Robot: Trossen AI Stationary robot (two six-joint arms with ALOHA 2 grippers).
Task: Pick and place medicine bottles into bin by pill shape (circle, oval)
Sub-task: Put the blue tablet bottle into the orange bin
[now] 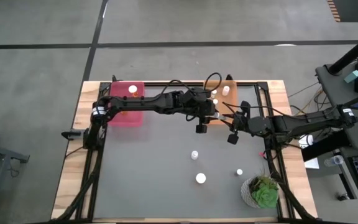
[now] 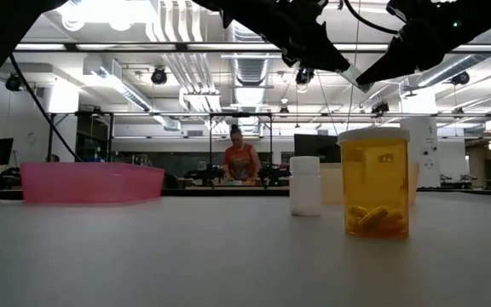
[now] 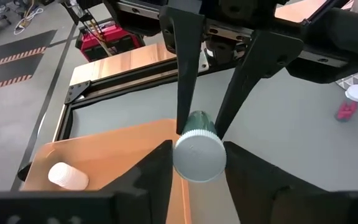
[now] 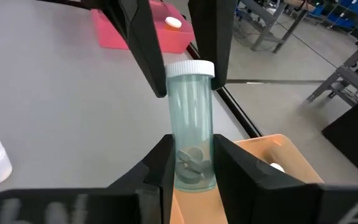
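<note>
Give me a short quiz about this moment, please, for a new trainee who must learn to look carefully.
1. True or false: the clear bottle stands on the table.
2. How many bottles lie in the pink tray? A: none. B: one. C: four.
3. Which touches the clear bottle: the left gripper, the right gripper, or both?

Key:
1. False. It is held in the air, above the edge of the orange tray.
2. B. One white cap shows there.
3. Both. The left gripper is at the cap end and the right gripper is at the end with the pills.
</note>
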